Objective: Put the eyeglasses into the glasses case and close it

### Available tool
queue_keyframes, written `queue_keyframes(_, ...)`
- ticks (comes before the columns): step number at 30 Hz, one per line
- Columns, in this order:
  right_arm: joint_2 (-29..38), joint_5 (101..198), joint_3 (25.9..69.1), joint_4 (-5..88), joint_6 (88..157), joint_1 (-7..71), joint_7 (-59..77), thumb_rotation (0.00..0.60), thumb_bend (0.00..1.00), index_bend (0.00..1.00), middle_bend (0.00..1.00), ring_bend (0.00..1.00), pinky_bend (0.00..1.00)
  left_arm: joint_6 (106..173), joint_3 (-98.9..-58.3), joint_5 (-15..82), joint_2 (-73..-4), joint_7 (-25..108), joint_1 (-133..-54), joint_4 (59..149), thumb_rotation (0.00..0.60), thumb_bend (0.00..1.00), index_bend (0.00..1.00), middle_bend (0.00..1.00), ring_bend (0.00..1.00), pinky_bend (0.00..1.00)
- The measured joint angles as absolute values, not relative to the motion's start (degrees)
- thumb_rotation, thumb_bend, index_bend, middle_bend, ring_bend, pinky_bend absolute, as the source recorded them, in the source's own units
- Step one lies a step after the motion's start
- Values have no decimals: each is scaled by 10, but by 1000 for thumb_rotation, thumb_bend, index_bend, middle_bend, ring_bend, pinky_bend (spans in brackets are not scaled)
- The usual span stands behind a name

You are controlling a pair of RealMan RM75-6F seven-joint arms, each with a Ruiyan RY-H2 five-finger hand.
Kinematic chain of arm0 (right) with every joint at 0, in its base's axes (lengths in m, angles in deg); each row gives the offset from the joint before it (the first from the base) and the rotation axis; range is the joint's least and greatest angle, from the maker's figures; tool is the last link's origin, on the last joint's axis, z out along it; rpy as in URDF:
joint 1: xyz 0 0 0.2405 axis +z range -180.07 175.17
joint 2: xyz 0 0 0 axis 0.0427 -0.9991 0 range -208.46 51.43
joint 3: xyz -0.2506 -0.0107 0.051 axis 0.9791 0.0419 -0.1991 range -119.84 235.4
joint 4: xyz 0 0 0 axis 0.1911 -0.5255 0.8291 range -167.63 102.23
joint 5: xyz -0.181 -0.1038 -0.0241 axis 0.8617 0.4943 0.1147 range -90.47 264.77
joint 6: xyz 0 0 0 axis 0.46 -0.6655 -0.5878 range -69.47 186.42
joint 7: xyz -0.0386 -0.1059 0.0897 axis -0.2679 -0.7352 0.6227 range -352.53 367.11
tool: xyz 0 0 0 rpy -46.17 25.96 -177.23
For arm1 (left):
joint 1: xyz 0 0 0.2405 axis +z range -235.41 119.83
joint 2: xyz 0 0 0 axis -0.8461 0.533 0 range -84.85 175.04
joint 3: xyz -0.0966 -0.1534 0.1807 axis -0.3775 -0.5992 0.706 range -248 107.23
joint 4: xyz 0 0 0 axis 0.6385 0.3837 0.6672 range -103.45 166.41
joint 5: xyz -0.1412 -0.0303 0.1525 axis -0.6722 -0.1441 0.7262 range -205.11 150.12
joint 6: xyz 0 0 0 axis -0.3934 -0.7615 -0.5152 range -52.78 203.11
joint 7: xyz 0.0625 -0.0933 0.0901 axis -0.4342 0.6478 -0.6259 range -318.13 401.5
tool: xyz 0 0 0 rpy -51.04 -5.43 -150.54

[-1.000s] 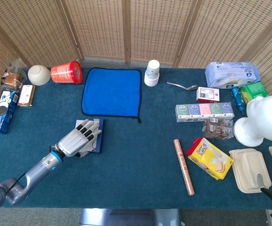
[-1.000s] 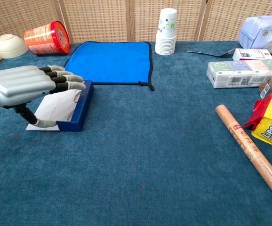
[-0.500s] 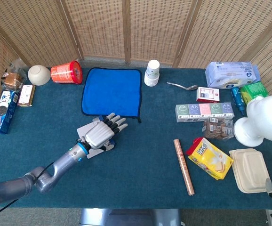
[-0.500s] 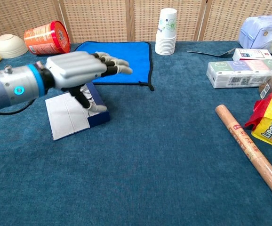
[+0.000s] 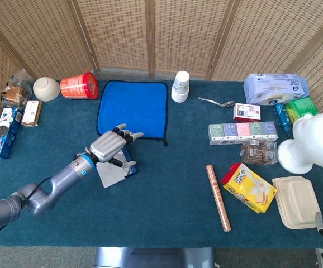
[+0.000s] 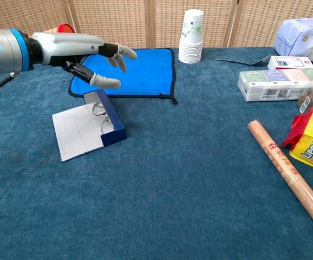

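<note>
While L hand [image 6: 83,51] hovers spread, glasses case [image 6: 89,125] open

Left hand [image 6: 72,49] at upper left of the chest view, raised, palm down, fingers spread and holding nothing. Forearm reaching in from the left edge. Right hand partly in sight at the right edge of the head view.

- Bright, even, diffuse light in both views; colours clear.
- Soft, short shadows only: faint one under the left hand [image 6: 70,49], on the cloth and beside the glasses case [image 6: 89,125].
- No harsh glare; mild sheen on hand's grey shell, on white mannequin head [image 5: 313,142] far right of hand.
- Head view sharp across table.
- Chest view: fingertips slightly soft; foreground carpet near lens a bit blurred.
- Slight wide-angle stretch at frame edges.
</note>
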State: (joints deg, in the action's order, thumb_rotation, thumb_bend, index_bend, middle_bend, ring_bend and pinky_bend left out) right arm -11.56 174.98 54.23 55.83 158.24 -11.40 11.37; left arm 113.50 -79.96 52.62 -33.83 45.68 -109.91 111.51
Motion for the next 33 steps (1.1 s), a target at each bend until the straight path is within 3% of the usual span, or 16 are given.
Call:
queue_keyframes(8, -122, 1750, 539, 579, 1583, -113, 92, 600, 411, 0, 65, 92, 284, 1086, -794, 545, -337, 586, -1126, 1079, 105, 235, 87, 243, 187, 232)
queue_keyframes(18, -123, 1743, 538, 585, 1589, -122, 86, 600, 410, 0, 65, 92, 284, 1044, -763, 583, -390, 681, -1165, 982, 105, 236, 88, 248, 198, 282)
queue_keyframes(30, -122, 1746, 539, 587, 1589, -124, 84, 600, 410, 0, 65, 92, 284, 1056, -732, 607, -406, 745, -1174, 951, 106, 236, 72, 239, 194, 291)
queue_keyframes(33, -122, 1748, 538, 587, 1590, -124, 84, 600, 410, 0, 65, 92, 284, 1072, -729, 608, -405, 758, -1171, 950, 102, 236, 70, 226, 165, 255)
